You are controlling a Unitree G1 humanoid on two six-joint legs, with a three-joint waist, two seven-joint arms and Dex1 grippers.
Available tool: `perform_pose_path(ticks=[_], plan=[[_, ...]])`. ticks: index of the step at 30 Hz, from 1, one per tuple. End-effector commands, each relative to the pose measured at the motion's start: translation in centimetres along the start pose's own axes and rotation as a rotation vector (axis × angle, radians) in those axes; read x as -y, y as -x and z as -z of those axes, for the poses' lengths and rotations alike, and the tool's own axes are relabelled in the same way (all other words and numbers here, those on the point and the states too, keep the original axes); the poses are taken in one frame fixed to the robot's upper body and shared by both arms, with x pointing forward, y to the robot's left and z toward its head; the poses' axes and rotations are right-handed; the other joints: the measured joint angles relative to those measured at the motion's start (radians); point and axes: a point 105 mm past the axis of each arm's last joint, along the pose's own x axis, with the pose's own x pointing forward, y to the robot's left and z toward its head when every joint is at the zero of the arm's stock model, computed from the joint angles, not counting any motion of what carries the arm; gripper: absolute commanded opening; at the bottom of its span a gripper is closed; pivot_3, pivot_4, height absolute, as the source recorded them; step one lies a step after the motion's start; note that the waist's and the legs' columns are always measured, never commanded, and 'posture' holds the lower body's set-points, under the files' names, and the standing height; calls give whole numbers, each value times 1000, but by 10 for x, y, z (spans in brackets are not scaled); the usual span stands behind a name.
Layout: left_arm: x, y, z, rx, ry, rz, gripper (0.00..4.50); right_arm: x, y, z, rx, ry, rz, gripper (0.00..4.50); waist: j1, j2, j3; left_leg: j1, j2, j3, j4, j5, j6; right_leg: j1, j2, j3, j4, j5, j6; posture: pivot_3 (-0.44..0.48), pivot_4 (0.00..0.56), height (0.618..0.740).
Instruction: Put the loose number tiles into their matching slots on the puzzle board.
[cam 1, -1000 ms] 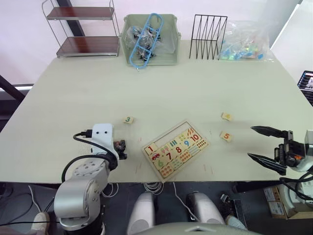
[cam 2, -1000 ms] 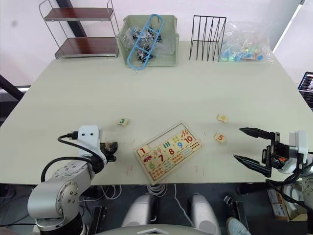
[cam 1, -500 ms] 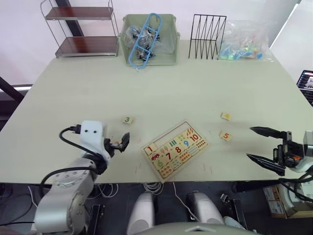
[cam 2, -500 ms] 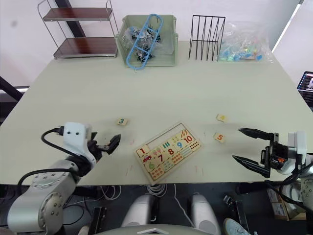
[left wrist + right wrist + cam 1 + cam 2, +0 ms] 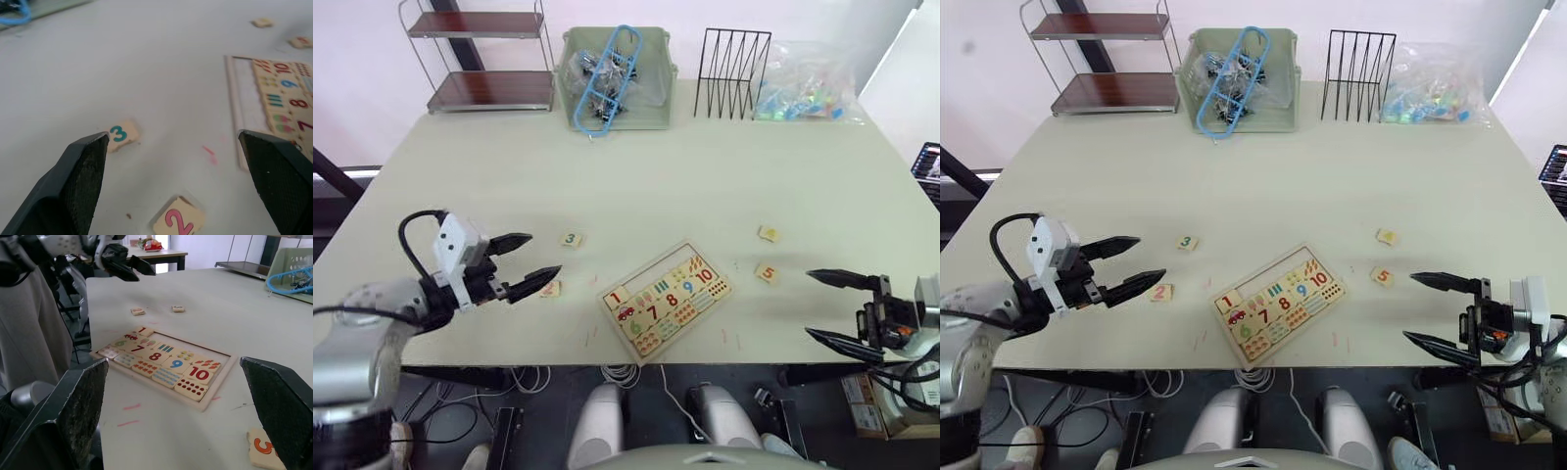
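Puzzle board lies skewed near the counter's front edge, the 1 tile seated at its left corner. Tile 2 rests just beside the left end effector, whose fingers are spread apart above the counter; tile 3 lies a little beyond. Tile 5 and another tile, digit unreadable, lie right of the board, near the right end effector, also spread wide. Along the far edge stand a two-tier shelf, a green bin of clips, a black wire rack and a clear plastic bag.
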Motion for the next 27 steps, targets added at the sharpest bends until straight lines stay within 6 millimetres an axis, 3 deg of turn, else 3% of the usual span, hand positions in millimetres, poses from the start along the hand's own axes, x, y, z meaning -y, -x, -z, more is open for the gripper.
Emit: perform_pose_path(ticks=[1,10,18,27], plan=[[2,3,2,21,-54,175,4457,-3,2,-7,12,50,1,4500,-2,0,0,0,0,1,0,0,0,0,0,0,0,0,0,0,150,740],[-11,4,14,-93,-235,430,4457,-5,2,-6,23,59,11,4500,1,0,0,0,0,2,0,0,0,0,0,1,0,0,0,0,150,740],[-18,-1,37,-213,-328,521,4457,-4,5,-4,25,65,12,4500,1,0,0,-1,0,2,0,0,0,-1,0,1,0,0,0,0,150,740],[-24,-8,57,-263,-319,547,4457,-5,6,-1,30,71,18,4500,1,0,0,-1,0,2,0,0,0,-1,0,1,1,0,0,0,150,740]])
